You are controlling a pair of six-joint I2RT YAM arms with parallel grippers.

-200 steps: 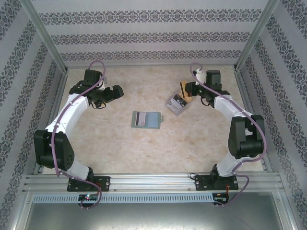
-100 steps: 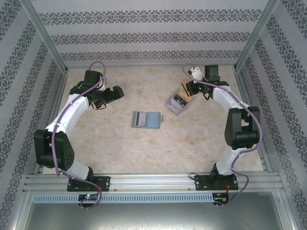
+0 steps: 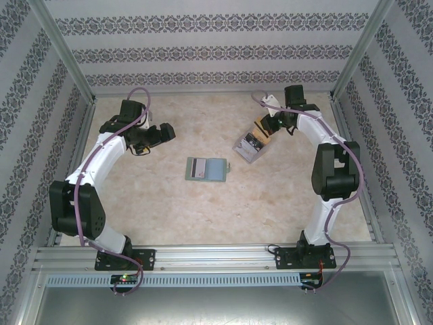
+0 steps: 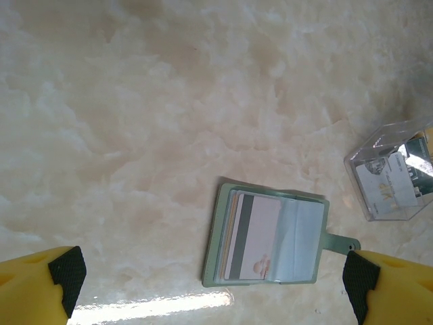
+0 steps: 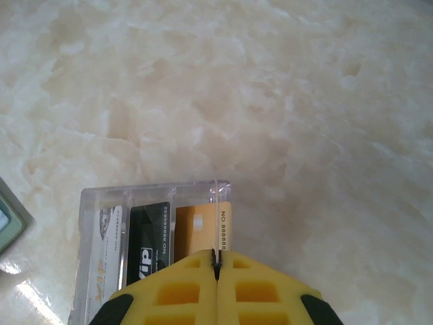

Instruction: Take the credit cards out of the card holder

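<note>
Card holder (image 4: 298,230) lies open and flat near the middle of the table (image 3: 169,203), inner side up. A pinkish-grey card (image 4: 260,233) with a dark stripe along one edge sits in its slots, with the edges of more cards stacked under it; I cannot count them. The closure tab (image 4: 338,242) sticks out from one side. In the left wrist view the left gripper (image 4: 214,281) has its jaws spread wide and holds nothing. The holder lies ahead of the two pads and between their lines, nearer the pad at the picture's right edge, and the tab ends just short of that pad without touching it. From above, this gripper hangs to the far left of the holder, well apart from it. A clear box (image 5: 135,194) stands near the holder's far right corner, not touching it. Standing in its compartments are a white card (image 5: 108,250), a black card (image 5: 149,237) and a tan-orange card (image 5: 199,227). The right gripper (image 5: 216,267) is over the box, on the side away from the holder, with its yellow jaws clenched together. The thin edge of another card, above the tan-orange card, runs straight into the seam between them. That card is pinched.
</note>
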